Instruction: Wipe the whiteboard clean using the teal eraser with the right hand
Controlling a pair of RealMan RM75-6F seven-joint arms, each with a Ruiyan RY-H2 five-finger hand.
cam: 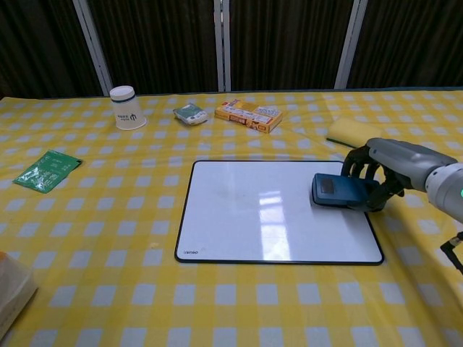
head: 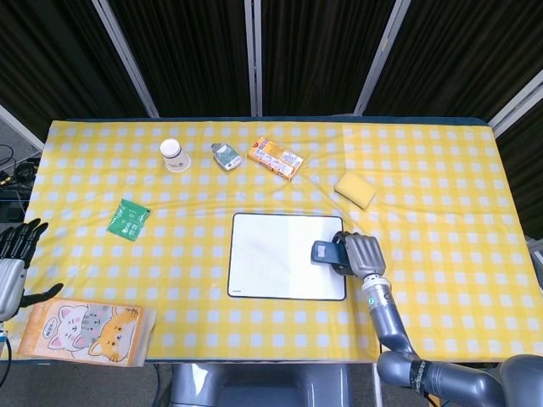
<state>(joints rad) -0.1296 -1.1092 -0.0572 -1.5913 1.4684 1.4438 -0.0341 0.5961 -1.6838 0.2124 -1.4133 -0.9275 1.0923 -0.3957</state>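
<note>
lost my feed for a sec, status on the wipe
Right hand grips teal eraser at whiteboard's right edge. Left hand open, off to the side. Board surface looks clean, nothing in the way.

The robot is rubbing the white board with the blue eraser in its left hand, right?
Not quite. It is the right hand that holds the eraser on the white board, as the chest view shows. The left hand holds nothing, off at the table's edge in the head view.
</note>
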